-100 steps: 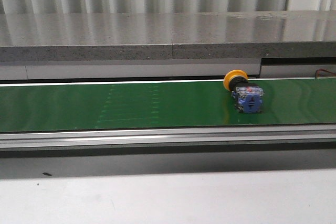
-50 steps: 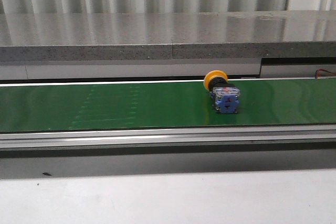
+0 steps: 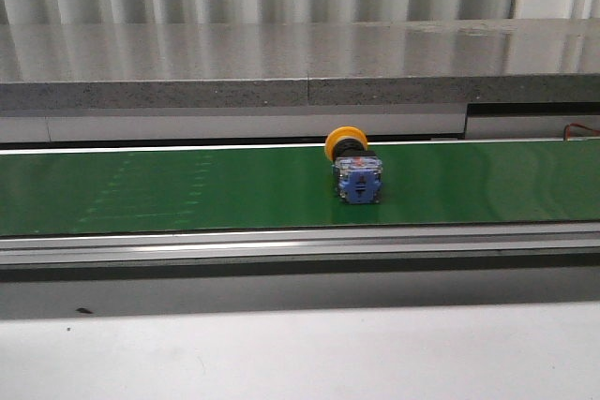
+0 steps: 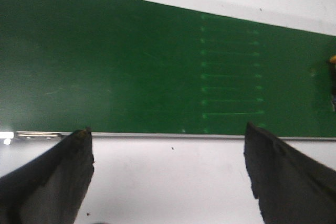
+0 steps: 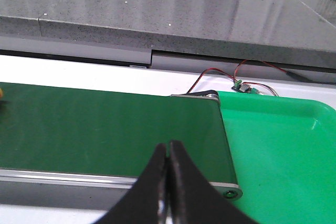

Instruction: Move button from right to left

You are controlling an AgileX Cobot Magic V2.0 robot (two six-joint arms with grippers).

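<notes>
The button (image 3: 354,168) lies on its side on the green conveyor belt (image 3: 187,189), a little right of the middle, yellow cap towards the back, blue-and-clear block towards me. A sliver of it shows at the edge of the left wrist view (image 4: 333,80). My left gripper (image 4: 168,140) is open and empty, over the white table beside the belt. My right gripper (image 5: 168,148) is shut and empty, over the belt's right end. Neither gripper shows in the front view.
A grey stone ledge (image 3: 300,63) runs behind the belt. A bright green tray (image 5: 283,150) lies past the belt's right end, with red and black wires (image 5: 220,77) behind it. A metal rail (image 3: 300,243) borders the belt's front.
The button has travelled left along the belt, from the right part to just right of the middle. Faint marks on the belt have shifted left too.
</notes>
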